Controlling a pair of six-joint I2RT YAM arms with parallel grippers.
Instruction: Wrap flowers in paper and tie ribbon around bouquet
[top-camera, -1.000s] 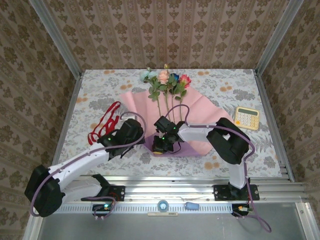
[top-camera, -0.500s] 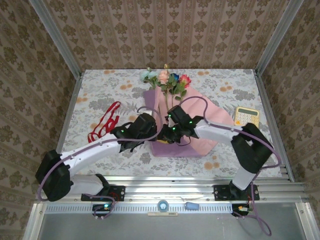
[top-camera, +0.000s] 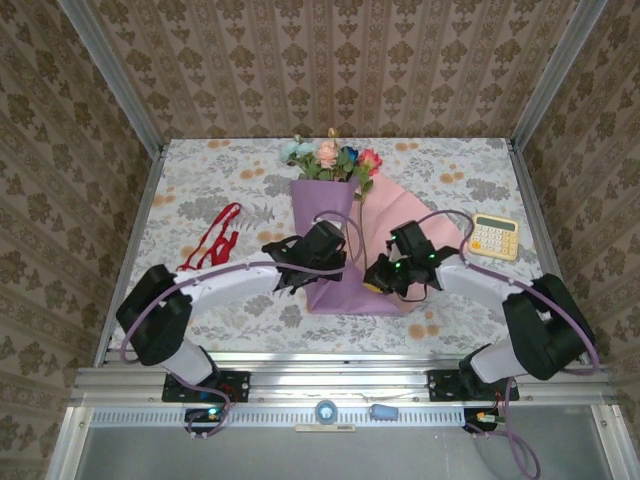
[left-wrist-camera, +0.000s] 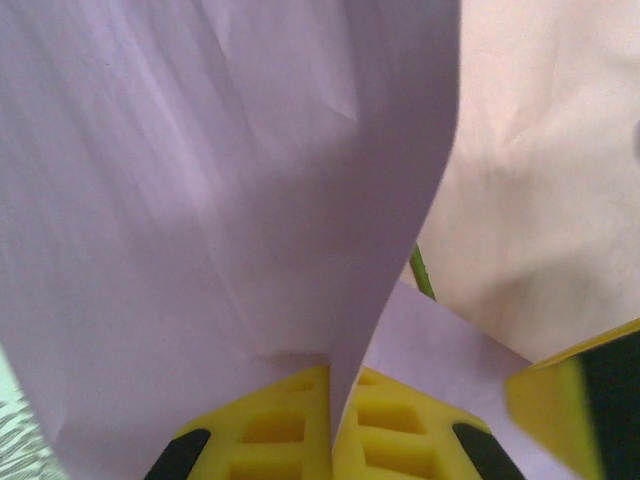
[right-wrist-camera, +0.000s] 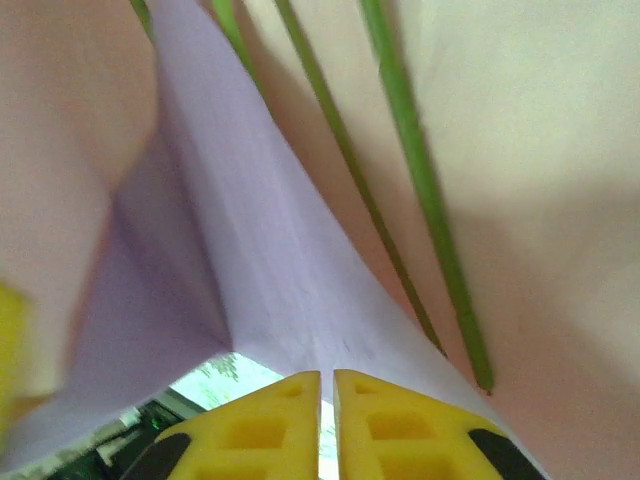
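With the left fingers (left-wrist-camera: 280, 425) pinching the paper (top-camera: 325, 205) over the flowers (top-camera: 330, 155) mid-way across the desk (top-camera: 200, 170) and the right fingers (right-wrist-camera: 270, 420) nearly closed, hold unclear, draw the lilac flap snug across the stems.

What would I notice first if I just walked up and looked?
Probably the big lilac paper in the middle of the table, folded over the stems, with the colourful flowers poking out at its far end. Then the left gripper pinching the flap's free edge, the right gripper close beside it. A bright red ribbon lies off to the left.
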